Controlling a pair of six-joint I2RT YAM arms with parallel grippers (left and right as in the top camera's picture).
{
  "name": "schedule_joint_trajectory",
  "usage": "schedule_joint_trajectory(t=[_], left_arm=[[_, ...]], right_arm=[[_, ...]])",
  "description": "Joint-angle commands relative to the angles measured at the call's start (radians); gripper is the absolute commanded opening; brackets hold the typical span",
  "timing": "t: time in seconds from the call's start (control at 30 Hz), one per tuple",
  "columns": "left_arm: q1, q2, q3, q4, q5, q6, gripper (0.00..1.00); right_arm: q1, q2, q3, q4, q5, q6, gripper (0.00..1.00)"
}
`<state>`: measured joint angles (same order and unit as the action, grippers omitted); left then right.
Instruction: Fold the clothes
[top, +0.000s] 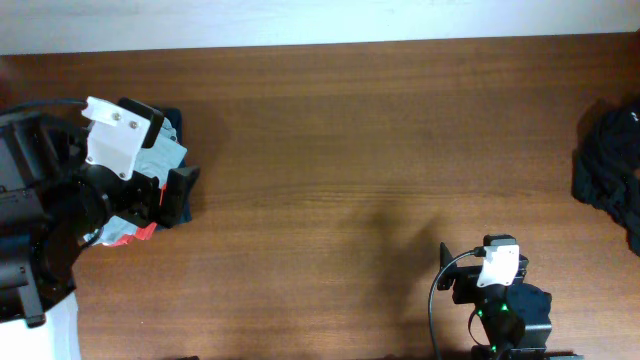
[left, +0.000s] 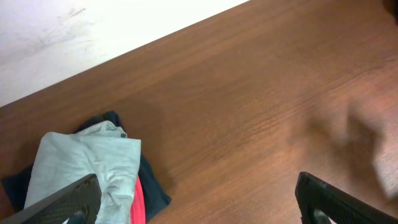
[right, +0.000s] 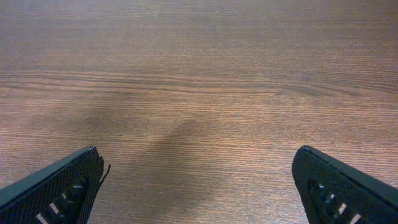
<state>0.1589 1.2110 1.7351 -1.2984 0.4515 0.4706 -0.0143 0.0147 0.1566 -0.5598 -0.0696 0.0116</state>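
The clothes, a pale grey-blue t-shirt (left: 87, 163), lie bunched on top of a small heap at the table's left edge (top: 163, 157). My left gripper (top: 165, 150) hovers over that heap, open wide. In the left wrist view its left finger (left: 62, 202) overlaps the shirt and its right finger (left: 339, 199) is over bare wood, with nothing between them. My right gripper (top: 487, 264) is near the front edge on the right, open. In its wrist view the right gripper (right: 199, 193) shows only bare wood between the fingers.
Under the pale shirt lie a red garment (left: 140, 202) and a dark navy one (left: 157, 186). A black garment (top: 612, 165) is piled at the table's right edge. The wooden table (top: 350, 150) meets a white wall at the back.
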Motion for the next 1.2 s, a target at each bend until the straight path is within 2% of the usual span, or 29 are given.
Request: schedule_joint_trajectory(t=[0.0,0.27,0.47,0.7,0.8,0.97,1.03,1.17], left_arm=[[-0.004,-0.002,-0.003,-0.002,-0.004,-0.009,0.99],[-0.004,-0.002,-0.003,-0.002,-0.004,-0.009,0.99],[-0.004,-0.015,-0.005,-0.057,-0.220,-0.009,0.99],[-0.004,-0.142,-0.158,-0.052,-0.250,-0.001,0.99],[-0.004,-0.251,-0.298,0.040,-0.281,-0.002,0.99],[-0.004,-0.492,-0.633,0.374,-0.283,-0.002,0.99],[-0.004,-0.571,-0.748,0.460,-0.284,-0.002,0.99],[-0.004,-0.720,-0.958,0.546,-0.284,-0.008,0.99]], right_arm=[[-0.006,-0.010,-0.008,0.003,-0.009,0.003,0.99],[-0.006,-0.010,-0.008,0.003,-0.009,0.003,0.99],[-0.006,-0.010,-0.008,0.003,-0.009,0.003,0.99],[-0.006,-0.010,-0.008,0.003,-0.009,0.003,0.99],[-0.006,-0.010,-0.008,0.003,-0.009,0.003,0.99],[-0.006,-0.010,-0.008,0.003,-0.009,0.003,0.99],[-0.006,-0.010,-0.008,0.003,-0.009,0.003,0.99],[-0.006,-0.010,-0.008,0.003,-0.009,0.003,0.99]])
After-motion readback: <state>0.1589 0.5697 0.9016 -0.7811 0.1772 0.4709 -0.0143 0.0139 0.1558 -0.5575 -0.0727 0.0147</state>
